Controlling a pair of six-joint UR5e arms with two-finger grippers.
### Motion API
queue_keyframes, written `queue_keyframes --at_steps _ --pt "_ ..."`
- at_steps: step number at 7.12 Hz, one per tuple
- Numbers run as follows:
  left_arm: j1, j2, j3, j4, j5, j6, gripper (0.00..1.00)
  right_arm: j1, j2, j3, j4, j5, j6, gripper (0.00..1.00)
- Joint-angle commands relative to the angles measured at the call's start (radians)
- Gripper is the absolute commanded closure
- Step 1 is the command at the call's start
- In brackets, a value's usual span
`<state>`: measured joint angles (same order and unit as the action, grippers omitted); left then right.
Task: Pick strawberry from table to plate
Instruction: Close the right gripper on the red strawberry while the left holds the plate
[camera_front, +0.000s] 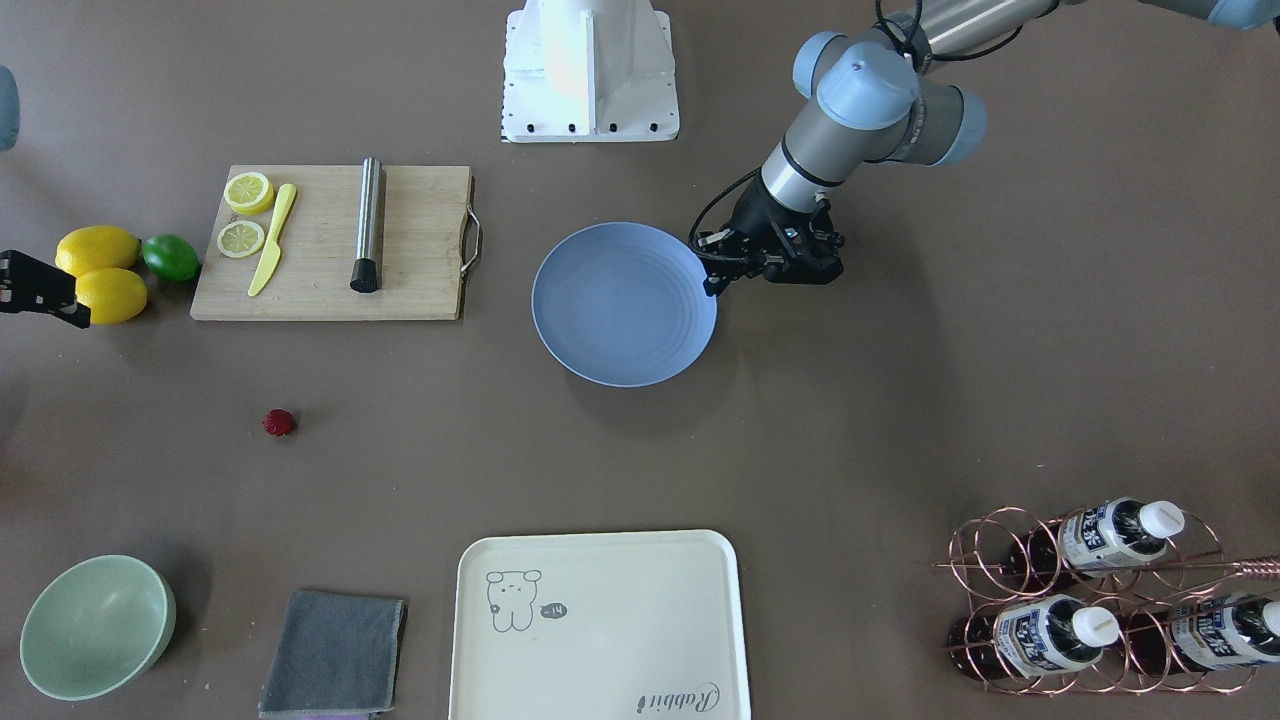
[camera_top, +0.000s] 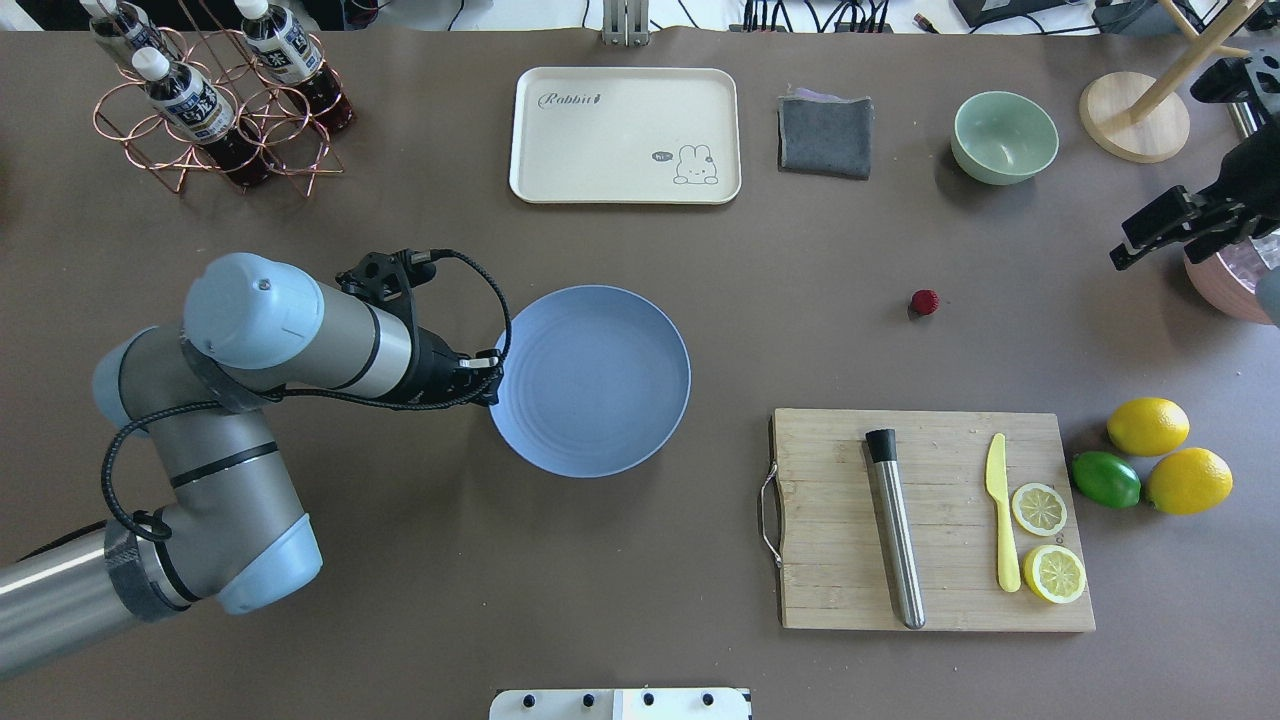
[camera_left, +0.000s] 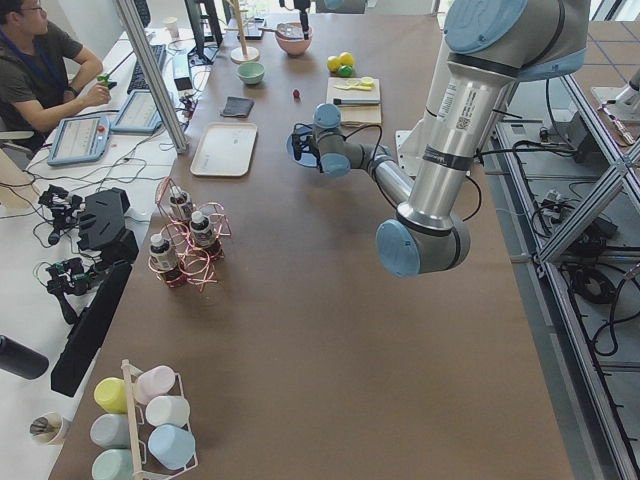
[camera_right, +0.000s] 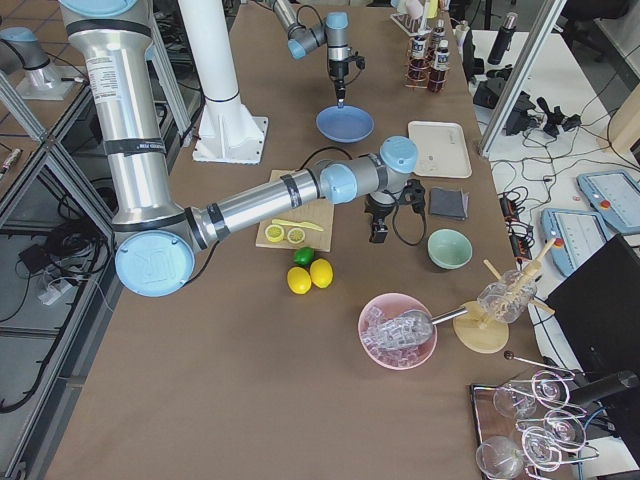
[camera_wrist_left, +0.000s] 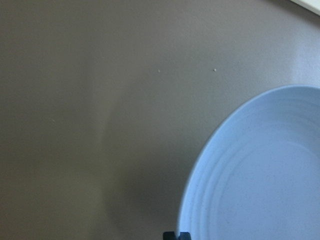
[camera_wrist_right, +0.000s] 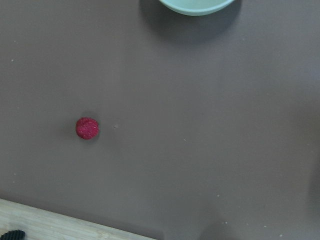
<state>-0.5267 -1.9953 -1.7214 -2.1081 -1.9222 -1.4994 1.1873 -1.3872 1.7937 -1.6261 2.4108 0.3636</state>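
The strawberry (camera_top: 925, 301) lies alone on the table (camera_top: 760, 300), untouched and well apart from the plate (camera_top: 590, 380). It sits in the open stretch between the green bowl (camera_top: 1004, 136) and the wooden cutting board (camera_top: 930, 520). My right gripper (camera_top: 1125, 255) hangs above the table out toward the board's far side, near the two lemons (camera_top: 1148, 425) and the lime (camera_top: 1105, 479). My right wrist camera looks down on the red fruit without showing my fingers, but they are spread wide.

My left gripper (camera_front: 712, 285) points down at the blue plate's rim. Its fingertips (camera_wrist_left: 176, 235) look pressed together, with the rim between them.

The cream tray (camera_top: 625, 135) carries the word "Rabbit" in script, a small animal drawing and a tiny speech bubble I cannot read. The bottles (camera_top: 185, 100) in the copper wire rack (camera_top: 215, 150) have white labels with dark print, too small to make out. On the board lie a steel muddler (camera_top: 895, 530), a yellow knife (camera_top: 1000, 510) and two lemon slices (camera_top: 1040, 508).
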Motion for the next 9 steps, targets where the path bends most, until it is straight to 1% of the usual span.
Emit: queue_keyframes --at_steps 1,2,3,4,5,6,7,9 --pt "0.072 -0.026 0.025 0.008 0.081 -0.005 1.0 -0.084 0.063 -0.003 0.0 -0.063 0.119 0.0" --pt "0.086 -0.043 0.034 0.008 0.089 -0.007 1.0 -0.115 0.083 -0.01 0.0 -0.074 0.126 0.0" --pt "0.088 -0.045 0.037 0.008 0.1 -0.009 1.0 -0.147 0.086 -0.013 0.002 -0.103 0.138 0.01" --pt "0.088 -0.043 0.037 0.008 0.101 -0.01 1.0 -0.169 0.088 -0.034 0.064 -0.123 0.168 0.01" --pt "0.088 -0.04 0.039 0.01 0.103 -0.009 0.76 -0.207 0.093 -0.087 0.174 -0.134 0.26 0.01" --pt "0.086 -0.036 0.039 0.01 0.103 -0.007 0.36 -0.237 0.105 -0.156 0.284 -0.162 0.306 0.02" --pt "0.082 -0.036 0.04 0.01 0.103 -0.005 0.24 -0.25 0.135 -0.218 0.317 -0.171 0.305 0.02" --pt "0.065 -0.036 0.042 0.01 0.103 -0.001 0.24 -0.278 0.175 -0.269 0.321 -0.211 0.307 0.08"
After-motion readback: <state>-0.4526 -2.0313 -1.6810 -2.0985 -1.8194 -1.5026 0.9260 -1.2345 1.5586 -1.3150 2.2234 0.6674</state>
